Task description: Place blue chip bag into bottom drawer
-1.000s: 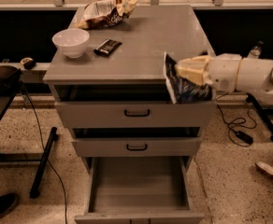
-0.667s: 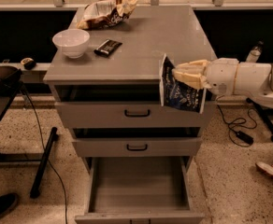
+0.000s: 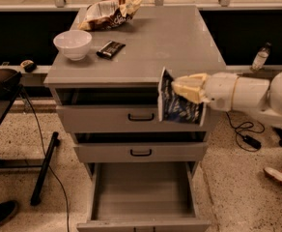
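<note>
At the right centre of the frame, the end effector (image 3: 183,89) is clenched on the upper edge of the blue chip bag (image 3: 177,108). The bag hangs in front of the upper drawers (image 3: 107,117), above and slightly right of the open bottom drawer (image 3: 141,191). It looks light, crinkly and slippery, with fragile contents, so a pinch on the sealed edge seems the safest hold.

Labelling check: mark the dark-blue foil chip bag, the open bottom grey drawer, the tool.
dark-blue foil chip bag (image 3: 177,109), camera view: printed lower face.
bottom grey drawer (image 3: 141,190), camera view: bare inside floor.
tool (image 3: 178,87), camera view: between fingertips, shut on the bag's top edge, before the top drawer (image 3: 107,117).
</note>
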You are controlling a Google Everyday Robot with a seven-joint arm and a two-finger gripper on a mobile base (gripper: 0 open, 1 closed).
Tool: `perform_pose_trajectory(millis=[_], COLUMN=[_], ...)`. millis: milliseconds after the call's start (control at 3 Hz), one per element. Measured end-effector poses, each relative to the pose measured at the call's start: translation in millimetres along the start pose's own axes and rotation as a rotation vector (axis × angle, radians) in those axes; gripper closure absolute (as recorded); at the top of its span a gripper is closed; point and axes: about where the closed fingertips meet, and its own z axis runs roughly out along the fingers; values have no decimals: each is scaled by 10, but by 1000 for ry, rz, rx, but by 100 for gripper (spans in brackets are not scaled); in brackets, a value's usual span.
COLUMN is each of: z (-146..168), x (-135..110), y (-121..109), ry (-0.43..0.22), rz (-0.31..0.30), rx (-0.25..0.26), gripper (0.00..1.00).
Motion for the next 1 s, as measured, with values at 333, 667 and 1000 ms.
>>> perform_pose_trajectory(millis=[333,667,1000], z=[33,95,130], x=[596,1049,1118], y=[461,948,981], ry=[69,79,84], rz=[88,220,230], rx=[0,-96,-105], gripper=[100,100,100])
